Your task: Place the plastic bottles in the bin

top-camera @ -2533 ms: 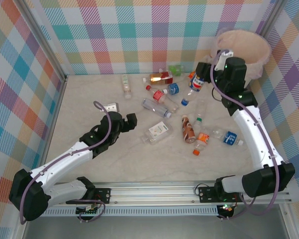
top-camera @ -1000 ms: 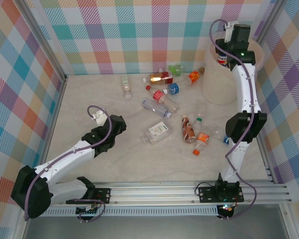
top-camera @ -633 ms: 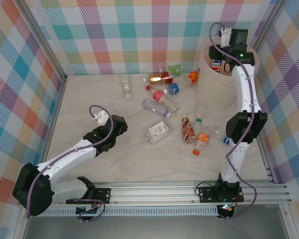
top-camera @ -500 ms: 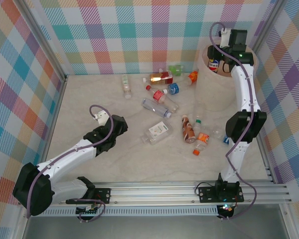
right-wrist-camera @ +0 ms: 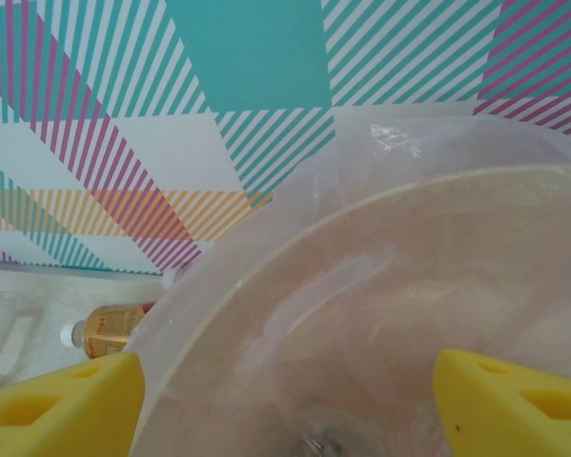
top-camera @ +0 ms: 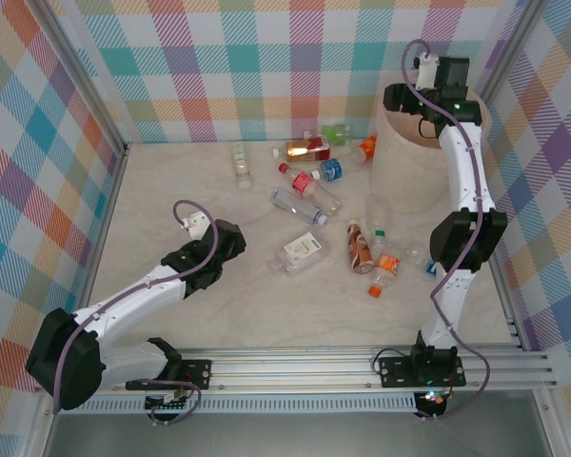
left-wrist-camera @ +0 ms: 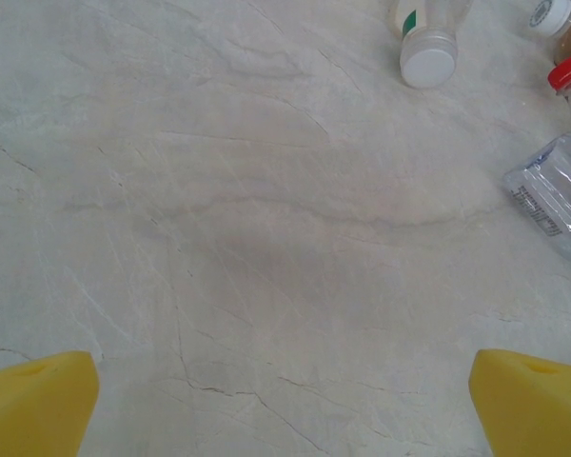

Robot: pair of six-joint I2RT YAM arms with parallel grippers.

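Many plastic bottles point(top-camera: 300, 205) lie scattered over the bench point(top-camera: 171, 190) from its middle to the far right; the right claw point(top-camera: 400, 98) hangs above the bin point(top-camera: 400, 167) in the far right corner. Left wrist: left claw point(left-wrist-camera: 285, 400) spread wide, empty. Right wrist: pads apart, nothing held (bin contents unclear), so the clearing looks barely begun

A large round cream-pink plastic bin point(top-camera: 400, 167) stands in the far right corner of the bench point(top-camera: 162, 190), with small clear plastic bottles point(top-camera: 302, 249) scattered left of and before it. The right arm's tool point(top-camera: 393, 96) hangs over the bin; the left arm's tool point(top-camera: 236, 240) sits left of the bottles.
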